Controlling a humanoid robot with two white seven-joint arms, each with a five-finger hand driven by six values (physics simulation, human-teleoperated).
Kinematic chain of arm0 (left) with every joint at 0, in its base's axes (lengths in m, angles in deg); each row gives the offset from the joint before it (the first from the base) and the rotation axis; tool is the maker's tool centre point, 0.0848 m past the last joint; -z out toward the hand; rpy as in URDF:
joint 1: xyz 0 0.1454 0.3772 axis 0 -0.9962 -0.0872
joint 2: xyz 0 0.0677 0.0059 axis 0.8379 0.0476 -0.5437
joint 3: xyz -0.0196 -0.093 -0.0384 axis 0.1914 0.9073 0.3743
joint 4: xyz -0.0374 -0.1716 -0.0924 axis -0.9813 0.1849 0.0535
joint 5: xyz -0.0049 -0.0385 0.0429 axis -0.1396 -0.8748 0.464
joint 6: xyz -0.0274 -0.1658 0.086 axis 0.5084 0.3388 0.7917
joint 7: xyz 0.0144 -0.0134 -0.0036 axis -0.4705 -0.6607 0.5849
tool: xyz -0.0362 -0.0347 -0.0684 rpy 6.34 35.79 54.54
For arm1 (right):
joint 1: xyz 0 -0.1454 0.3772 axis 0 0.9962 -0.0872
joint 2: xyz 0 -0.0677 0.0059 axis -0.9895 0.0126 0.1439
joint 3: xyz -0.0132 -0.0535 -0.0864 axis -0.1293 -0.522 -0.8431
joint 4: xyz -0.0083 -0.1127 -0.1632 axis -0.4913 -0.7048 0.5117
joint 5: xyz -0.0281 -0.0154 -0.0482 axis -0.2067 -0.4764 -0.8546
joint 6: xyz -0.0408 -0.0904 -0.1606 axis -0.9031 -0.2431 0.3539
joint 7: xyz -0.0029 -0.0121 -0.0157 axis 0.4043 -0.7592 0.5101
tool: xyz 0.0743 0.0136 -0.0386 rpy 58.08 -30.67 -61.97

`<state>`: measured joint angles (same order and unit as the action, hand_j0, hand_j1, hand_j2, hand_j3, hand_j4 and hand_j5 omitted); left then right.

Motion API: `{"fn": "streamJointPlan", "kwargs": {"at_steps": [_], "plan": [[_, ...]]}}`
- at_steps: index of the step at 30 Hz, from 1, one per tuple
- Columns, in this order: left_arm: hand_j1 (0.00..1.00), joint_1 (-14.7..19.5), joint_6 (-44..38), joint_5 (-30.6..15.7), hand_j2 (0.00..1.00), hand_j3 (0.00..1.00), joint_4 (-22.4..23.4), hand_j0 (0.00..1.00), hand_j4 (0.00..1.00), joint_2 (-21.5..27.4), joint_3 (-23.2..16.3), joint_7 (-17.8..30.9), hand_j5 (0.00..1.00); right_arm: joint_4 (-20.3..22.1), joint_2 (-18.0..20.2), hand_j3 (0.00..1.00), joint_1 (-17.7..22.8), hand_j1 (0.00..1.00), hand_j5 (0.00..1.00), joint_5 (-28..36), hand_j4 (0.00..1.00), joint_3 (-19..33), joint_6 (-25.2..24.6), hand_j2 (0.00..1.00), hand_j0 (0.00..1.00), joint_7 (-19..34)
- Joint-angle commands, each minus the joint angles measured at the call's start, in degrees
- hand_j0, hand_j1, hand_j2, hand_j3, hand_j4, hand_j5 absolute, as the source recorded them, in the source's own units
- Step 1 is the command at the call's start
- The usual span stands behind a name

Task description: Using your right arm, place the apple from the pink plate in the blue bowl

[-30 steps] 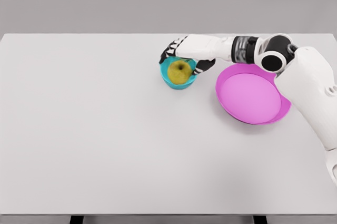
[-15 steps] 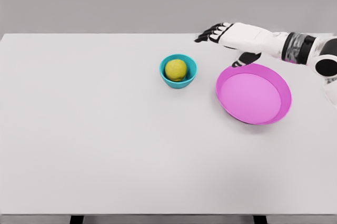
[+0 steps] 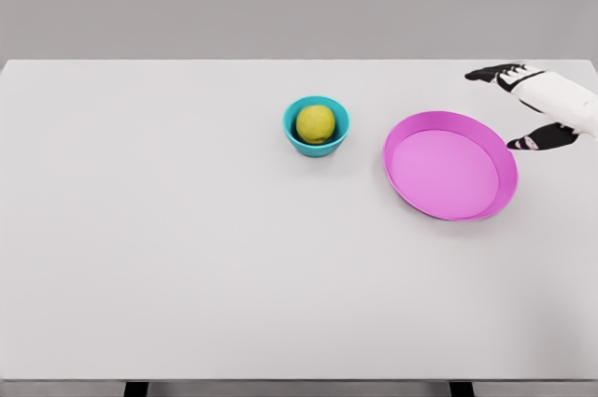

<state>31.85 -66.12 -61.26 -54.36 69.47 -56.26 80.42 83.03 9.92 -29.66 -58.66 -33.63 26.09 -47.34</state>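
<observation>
A yellow-green apple [image 3: 316, 123] lies inside the small blue bowl [image 3: 316, 143] near the table's middle, slightly toward the back. To its right stands the pink plate [image 3: 449, 165], with nothing on it. My right hand [image 3: 523, 107] hovers at the picture's right edge, just beyond the plate's far right rim. Its fingers are spread and hold nothing. The hand is well apart from the bowl. My left arm does not show.
The white table [image 3: 187, 229] spreads wide to the left and front of the bowl. Its far edge runs just behind my right hand.
My right hand has let go of the apple, which stays in the bowl. The hand has drawn back to the right, from over the bowl to past the plate's right rim.
</observation>
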Motion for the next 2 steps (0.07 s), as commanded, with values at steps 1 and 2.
{"fn": "streamJointPlan", "kwargs": {"at_steps": [1, 2], "plan": [[1.00, 0.0, 0.0, 0.0, 1.00, 1.00, 0.0, 1.00, 1.00, 0.0, 0.0, 0.0, 1.00, 0.1, -1.5, 1.00, -0.1, 1.00, 1.00, 0.4, 1.00, 0.6, -0.2, 1.00, 1.00, 0.0], [1.00, 0.0, 0.0, 0.1, 1.00, 1.00, 0.0, 1.00, 1.00, 0.0, 0.0, 0.0, 1.00, 0.1, -1.5, 1.00, -0.1, 1.00, 1.00, 0.4, 1.00, 0.6, -0.2, 1.00, 1.00, 0.0]]}}
